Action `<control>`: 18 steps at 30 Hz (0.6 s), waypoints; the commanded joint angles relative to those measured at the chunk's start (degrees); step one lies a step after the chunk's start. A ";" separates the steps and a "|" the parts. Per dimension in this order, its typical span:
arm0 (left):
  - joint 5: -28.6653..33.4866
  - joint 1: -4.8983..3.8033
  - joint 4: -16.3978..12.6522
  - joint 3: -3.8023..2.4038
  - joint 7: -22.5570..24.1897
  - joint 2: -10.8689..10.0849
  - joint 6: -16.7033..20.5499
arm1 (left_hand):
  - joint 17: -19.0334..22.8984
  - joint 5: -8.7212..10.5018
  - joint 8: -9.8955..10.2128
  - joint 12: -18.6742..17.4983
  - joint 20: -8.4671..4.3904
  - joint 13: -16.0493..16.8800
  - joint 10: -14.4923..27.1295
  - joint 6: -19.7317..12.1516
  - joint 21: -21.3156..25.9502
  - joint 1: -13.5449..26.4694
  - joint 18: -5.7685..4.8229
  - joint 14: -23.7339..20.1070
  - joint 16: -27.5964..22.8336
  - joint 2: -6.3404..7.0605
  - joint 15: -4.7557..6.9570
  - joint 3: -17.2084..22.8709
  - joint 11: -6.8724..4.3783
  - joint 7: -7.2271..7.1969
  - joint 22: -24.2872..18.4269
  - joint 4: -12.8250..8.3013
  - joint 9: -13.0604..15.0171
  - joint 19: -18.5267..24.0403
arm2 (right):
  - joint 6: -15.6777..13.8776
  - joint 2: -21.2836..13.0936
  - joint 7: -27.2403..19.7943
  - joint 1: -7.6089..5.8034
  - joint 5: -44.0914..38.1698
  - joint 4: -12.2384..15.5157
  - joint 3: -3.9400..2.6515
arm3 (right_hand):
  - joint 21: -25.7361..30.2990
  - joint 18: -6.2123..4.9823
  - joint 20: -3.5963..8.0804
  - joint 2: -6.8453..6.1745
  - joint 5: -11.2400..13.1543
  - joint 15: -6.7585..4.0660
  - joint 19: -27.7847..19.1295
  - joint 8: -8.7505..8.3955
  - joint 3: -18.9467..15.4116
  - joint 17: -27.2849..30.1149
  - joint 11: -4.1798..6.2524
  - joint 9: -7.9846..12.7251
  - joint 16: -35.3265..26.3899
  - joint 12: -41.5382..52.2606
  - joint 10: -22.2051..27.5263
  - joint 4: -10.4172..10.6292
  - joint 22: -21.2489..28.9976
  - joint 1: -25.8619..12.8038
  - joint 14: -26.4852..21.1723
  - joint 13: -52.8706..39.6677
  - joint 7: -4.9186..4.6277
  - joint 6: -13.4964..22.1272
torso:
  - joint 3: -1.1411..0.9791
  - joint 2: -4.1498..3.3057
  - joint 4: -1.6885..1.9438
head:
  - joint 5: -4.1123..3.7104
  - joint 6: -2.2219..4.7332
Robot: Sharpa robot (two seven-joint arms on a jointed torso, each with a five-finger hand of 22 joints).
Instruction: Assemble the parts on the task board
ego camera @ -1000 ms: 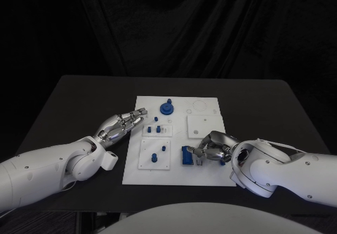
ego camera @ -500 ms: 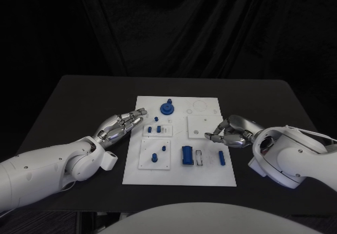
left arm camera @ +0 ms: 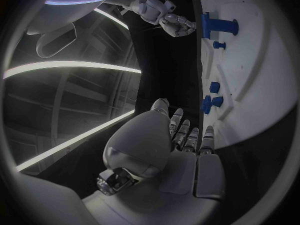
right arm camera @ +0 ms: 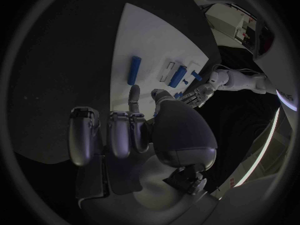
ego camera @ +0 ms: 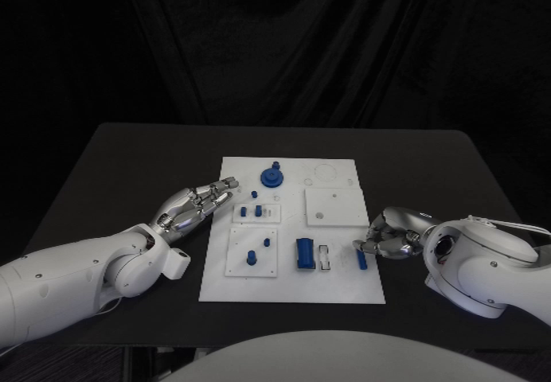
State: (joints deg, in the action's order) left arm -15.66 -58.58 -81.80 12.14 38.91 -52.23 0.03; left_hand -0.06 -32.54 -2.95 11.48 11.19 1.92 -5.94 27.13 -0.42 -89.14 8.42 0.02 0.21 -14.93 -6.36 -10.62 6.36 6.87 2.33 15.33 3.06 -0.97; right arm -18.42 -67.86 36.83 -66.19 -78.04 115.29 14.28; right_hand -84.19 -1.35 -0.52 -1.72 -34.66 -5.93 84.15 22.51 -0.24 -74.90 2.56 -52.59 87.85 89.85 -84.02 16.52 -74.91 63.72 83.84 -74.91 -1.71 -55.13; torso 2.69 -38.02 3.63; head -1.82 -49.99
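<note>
Nearest you on the task board (ego camera: 345,290), a large blue block (ego camera: 306,253) lies beside a small white bar (ego camera: 326,258), with a slim blue peg (ego camera: 361,259) just right of that. Your right hand (ego camera: 388,239) hovers at the board's right edge, well above that peg; the fingers (right arm camera: 134,96) do not grip it. Left of the block, a white inset plate (ego camera: 252,252) carries two short blue studs. Your left hand (ego camera: 195,204) hovers at the board's left edge, fingers released and spread, holding nothing. Farthest off stands a blue knobbed part (ego camera: 272,175) on the desk (ego camera: 138,159) side of the board.
</note>
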 commanded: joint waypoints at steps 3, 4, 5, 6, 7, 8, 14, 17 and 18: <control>0.05 0.07 -0.17 -0.04 1.96 0.00 0.04 | 0.06 -0.34 -0.28 0.11 0.33 0.07 -0.19 0.08 -0.32 -0.60 0.48 -0.02 -0.21 0.11 -0.31 0.44 0.38 0.39 0.05 -0.09 0.01 0.03 | 3.44 0.68 3.01 0.75 -7.69 -0.34 0.00 | 0.08 -0.22 -0.24 -0.02 0.66 0.30 3.19 -0.11 0.11 -9.83 -0.35 -0.06 -0.19 0.15 -5.98 -0.03 -12.99 0.41 5.13 -15.09 -0.01 0.14 | -0.15 -0.11 -0.16 | 0.17 -0.01; 0.05 0.07 -0.17 -0.04 1.95 -0.01 0.05 | 0.06 -0.34 -0.28 0.11 0.33 0.07 -0.19 0.08 -0.32 -0.60 0.48 -0.02 -0.21 0.11 -0.31 0.44 0.38 0.39 0.05 -0.09 0.01 0.03 | 3.61 0.74 3.05 0.79 -7.86 -0.38 0.00 | 0.08 -0.22 -0.24 -0.02 0.66 0.30 3.19 -0.11 0.11 -9.83 -0.35 -0.06 -0.19 0.15 -5.98 -0.03 -12.99 0.41 5.13 -15.09 -0.01 0.14 | -0.15 -0.12 -0.16 | 0.16 -0.01; 0.05 0.07 -0.17 -0.04 1.94 -0.01 0.06 | 0.06 -0.34 -0.28 0.11 0.33 0.07 -0.19 0.08 -0.32 -0.60 0.48 -0.02 -0.21 0.11 -0.31 0.44 0.38 0.39 0.05 -0.09 0.01 0.03 | 3.77 0.79 3.08 0.84 -8.00 -0.43 0.00 | 0.13 -0.24 -0.24 -0.05 0.81 0.31 3.17 -0.10 0.06 -9.74 -0.35 -0.06 -0.23 0.15 -5.98 0.00 -12.97 0.39 5.11 -15.09 -0.02 0.14 | -0.17 -0.12 -0.12 | 0.11 -0.01; 0.05 0.07 -0.16 -0.04 1.93 0.00 0.06 | 0.06 -0.34 -0.28 0.11 0.33 0.07 -0.19 0.08 -0.32 -0.60 0.48 -0.02 -0.21 0.11 -0.31 0.44 0.38 0.39 0.05 -0.09 0.01 0.03 | 4.03 0.86 3.13 0.91 -8.20 -0.49 0.00 | 0.14 -0.24 -0.25 -0.04 0.91 0.31 3.17 -0.10 0.03 -9.78 -0.36 -0.06 -0.21 0.15 -5.98 0.03 -12.97 0.36 5.12 -15.09 -0.03 0.13 | -0.19 -0.12 -0.12 | 0.06 -0.01; 0.05 0.07 -0.14 -0.04 1.91 0.01 0.06 | 0.06 -0.34 -0.28 0.11 0.33 0.07 -0.19 0.08 -0.32 -0.60 0.48 -0.02 -0.21 0.11 -0.31 0.44 0.38 0.39 0.05 -0.09 0.01 0.03 | 4.24 0.92 3.18 0.98 -8.35 -0.57 0.00 | 0.14 -0.24 -0.25 -0.04 0.91 0.31 3.17 -0.10 0.03 -9.78 -0.36 -0.06 -0.21 0.15 -5.98 0.03 -12.97 0.36 5.12 -15.09 -0.03 0.13 | -0.20 -0.09 -0.07 | -0.05 -0.01; 0.05 0.07 -0.13 -0.04 1.90 0.01 0.06 | 0.06 -0.34 -0.28 0.11 0.33 0.07 -0.19 0.08 -0.32 -0.60 0.48 -0.02 -0.21 0.11 -0.31 0.44 0.38 0.39 0.05 -0.09 0.01 0.03 | 4.37 0.96 3.20 1.03 -8.43 -0.61 0.00 | 0.15 -0.24 -0.25 -0.04 0.95 0.31 3.16 -0.09 0.02 -9.69 -0.37 -0.06 -0.25 0.15 -5.98 0.03 -12.97 0.36 5.10 -15.09 -0.03 0.13 | -0.21 -0.07 -0.05 | -0.06 -0.01; 0.05 0.07 0.01 -0.04 1.80 0.18 0.01 | 0.06 -0.40 -0.29 0.13 0.34 0.08 -0.20 0.09 -0.32 -0.66 0.48 -0.02 -0.21 0.13 -0.31 0.50 0.41 0.41 0.04 -0.15 0.01 0.02 | 6.52 1.28 3.47 1.67 -8.76 -0.93 0.00 | 0.25 -0.27 -0.28 -0.06 1.72 0.36 3.12 -0.14 -0.22 -9.64 -0.42 -0.03 -0.27 0.15 -5.98 0.10 -12.93 0.17 5.09 -15.09 -0.11 0.20 | -0.22 -0.09 0.06 | -0.09 -0.01; 0.05 0.07 0.04 -0.04 1.75 0.23 -0.01 | 0.06 -0.44 -0.29 0.13 0.35 0.08 -0.21 0.08 -0.33 -0.70 0.48 -0.02 -0.21 0.15 -0.32 0.54 0.42 0.43 0.05 -0.18 0.01 0.02 | 7.57 1.46 3.62 2.20 -8.82 -1.12 0.00 | 0.32 -0.28 -0.31 0.02 2.17 0.39 3.09 -0.22 -0.40 -9.49 -0.47 0.04 -0.34 0.15 -5.98 0.14 -12.91 -0.07 5.06 -15.09 -0.16 0.26 | -0.18 -0.07 0.03 | -0.02 -0.01; 0.05 0.07 0.06 -0.04 1.72 0.25 -0.03 | 0.06 -0.44 -0.29 0.13 0.35 0.08 -0.21 0.08 -0.33 -0.70 0.48 -0.02 -0.21 0.15 -0.32 0.54 0.42 0.43 0.05 -0.18 0.01 0.02 | 7.79 1.57 3.65 2.36 -8.83 -1.21 0.00 | 0.35 -0.29 -0.32 0.09 2.32 0.42 3.07 -0.33 -0.43 -9.45 -0.50 0.13 -0.36 0.15 -5.98 0.14 -12.90 -0.14 5.05 -15.09 -0.20 0.37 | -0.13 -0.04 0.00 | -0.02 -0.01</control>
State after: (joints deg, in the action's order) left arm -15.66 -58.58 -81.65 12.15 38.91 -52.10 0.04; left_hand -0.09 -32.77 -2.95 11.48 11.18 1.92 -6.14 27.13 -0.42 -89.26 8.42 0.02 0.21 -14.81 -6.36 -10.47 6.56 6.87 2.32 15.17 3.06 -0.97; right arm -13.46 -66.35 38.76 -64.07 -85.43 114.13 14.27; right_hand -84.19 -1.36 -0.52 -1.72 -32.51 -5.93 84.15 22.51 -0.39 -74.90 2.56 -52.53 87.85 89.85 -84.02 16.67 -74.91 63.72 83.84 -74.91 -1.82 -55.02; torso 2.48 -38.10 3.63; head -1.89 -49.99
